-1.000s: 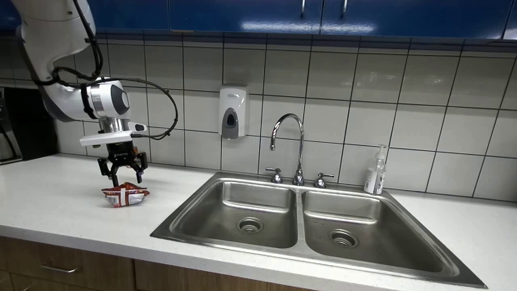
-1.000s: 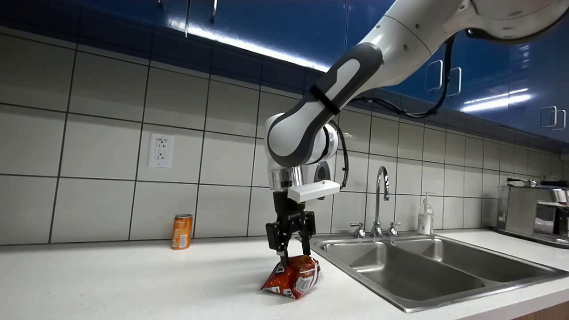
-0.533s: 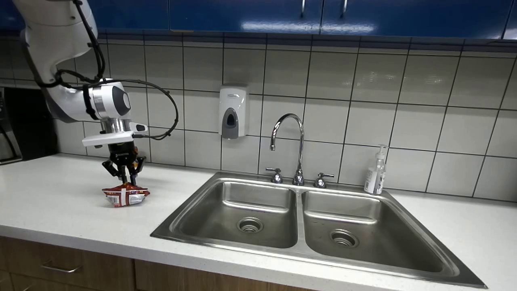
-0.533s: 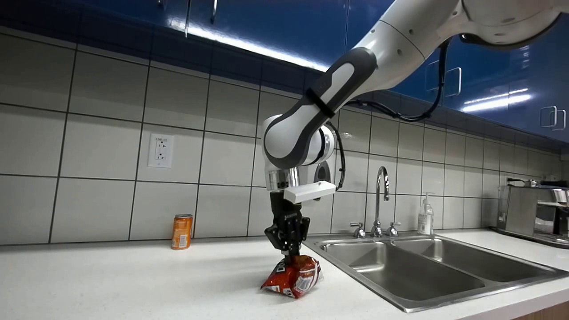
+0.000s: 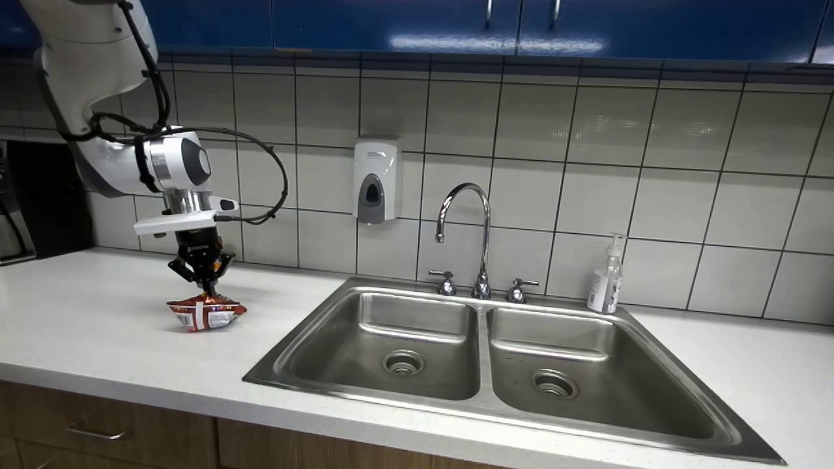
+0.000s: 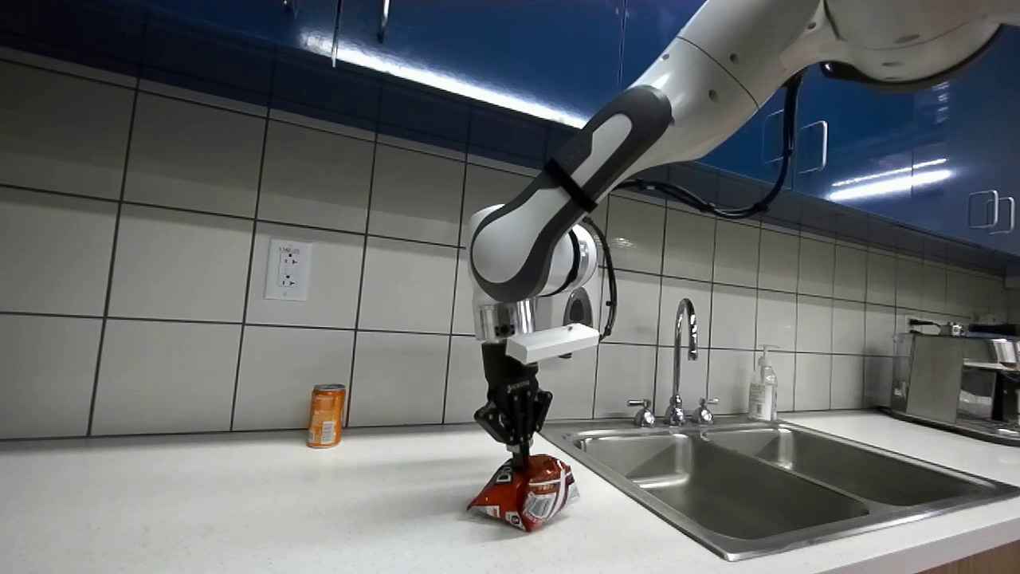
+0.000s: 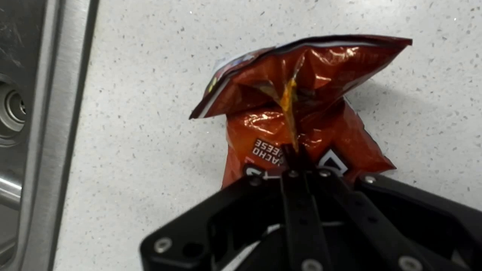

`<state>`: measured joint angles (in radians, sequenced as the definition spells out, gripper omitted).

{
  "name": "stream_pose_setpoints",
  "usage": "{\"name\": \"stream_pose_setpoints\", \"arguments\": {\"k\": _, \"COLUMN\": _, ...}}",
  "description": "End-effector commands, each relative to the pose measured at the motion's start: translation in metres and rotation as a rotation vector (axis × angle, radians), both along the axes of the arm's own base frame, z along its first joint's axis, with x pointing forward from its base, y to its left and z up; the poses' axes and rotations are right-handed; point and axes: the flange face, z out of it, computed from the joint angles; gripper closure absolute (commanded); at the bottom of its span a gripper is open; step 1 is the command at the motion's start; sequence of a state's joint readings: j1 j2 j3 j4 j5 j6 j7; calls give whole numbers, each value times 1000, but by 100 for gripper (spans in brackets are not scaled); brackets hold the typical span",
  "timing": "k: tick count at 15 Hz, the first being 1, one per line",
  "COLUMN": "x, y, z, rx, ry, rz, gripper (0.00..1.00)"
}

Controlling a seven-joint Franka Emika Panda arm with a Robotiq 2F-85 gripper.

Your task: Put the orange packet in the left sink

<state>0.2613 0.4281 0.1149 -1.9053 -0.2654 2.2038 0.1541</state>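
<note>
The orange packet (image 5: 207, 315) is a crinkled red-orange bag with whitish marks, low at the countertop left of the double sink. Its underside still touches the counter. Coming straight down from above, my gripper (image 6: 521, 461) is shut on the packet's upper film. In the wrist view the packet (image 7: 260, 126) bunches into a creased fold where the two fingertips meet, and the gripper (image 7: 296, 151) hides part of its lettering. The left sink (image 5: 352, 352) is a bare steel basin with a round drain, a short way to the right of the packet in both exterior views.
The sink's raised steel rim (image 7: 64, 143) runs beside the packet. A tall curved faucet (image 5: 486, 241) stands behind the basins. The right basin (image 5: 606, 378), a soap bottle (image 5: 604, 283) and an orange can (image 6: 326, 418) by the wall are farther off.
The gripper's jaws have come together from wide apart and now pinch the packet's film. The packet has shifted slightly, its top drawn up a little. The arm has moved only slightly.
</note>
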Motion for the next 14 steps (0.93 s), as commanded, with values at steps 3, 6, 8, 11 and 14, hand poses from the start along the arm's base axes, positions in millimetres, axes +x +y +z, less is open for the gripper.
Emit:
{"name": "stream_pose_setpoints", "arguments": {"k": 3, "x": 0, "y": 1, "z": 16, "rx": -1, "ry": -26, "rz": -12, "gripper": 100}}
{"name": "stream_pose_setpoints", "arguments": {"k": 6, "x": -3, "y": -3, "z": 31, "rx": 9, "ry": -50, "rz": -16, "gripper": 100}}
{"name": "stream_pose_setpoints", "arguments": {"k": 8, "x": -3, "y": -6, "z": 42, "rx": 16, "ry": -65, "rz": -21, "gripper": 100}}
{"name": "stream_pose_setpoints", "arguments": {"k": 11, "x": -5, "y": -15, "z": 58, "rx": 23, "ry": -91, "rz": -31, "gripper": 100}}
{"name": "stream_pose_setpoints", "arguments": {"k": 14, "x": -8, "y": -33, "z": 74, "rx": 24, "ry": -114, "rz": -51, "gripper": 100}}
